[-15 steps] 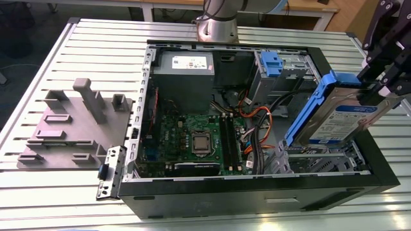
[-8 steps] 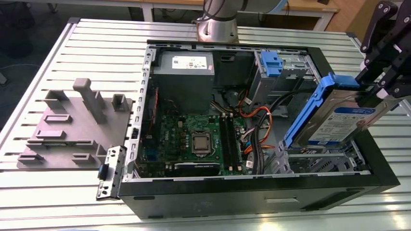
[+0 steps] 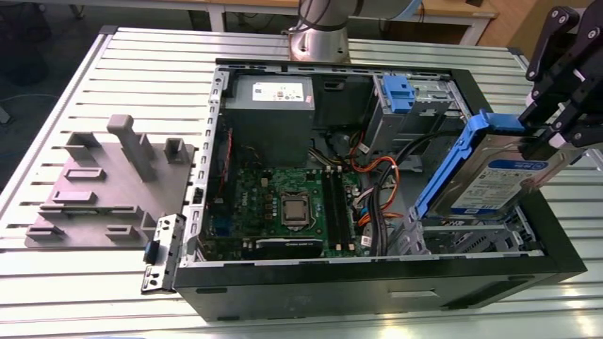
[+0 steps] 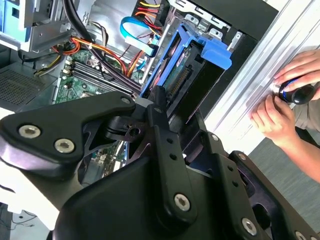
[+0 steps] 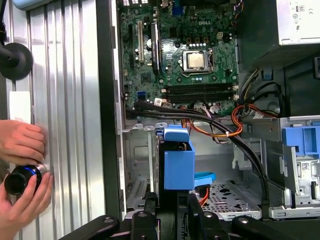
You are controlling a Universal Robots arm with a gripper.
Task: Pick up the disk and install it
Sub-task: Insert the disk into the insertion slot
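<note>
One disk [image 3: 495,185], one gripper [image 3: 546,145]

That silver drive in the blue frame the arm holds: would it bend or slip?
Probably rigid: the disk has a metal body and hangs tilted from the gripper without sagging. Likely heavy for its size, being mostly metal. Its smooth faces may be slippery, though the blue rails give edges to catch.

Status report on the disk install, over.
Gripper jaws shut on the disk. Disk tilted over the drive bay, not seated. Cables beside bay; a hand at the table edge.
</note>
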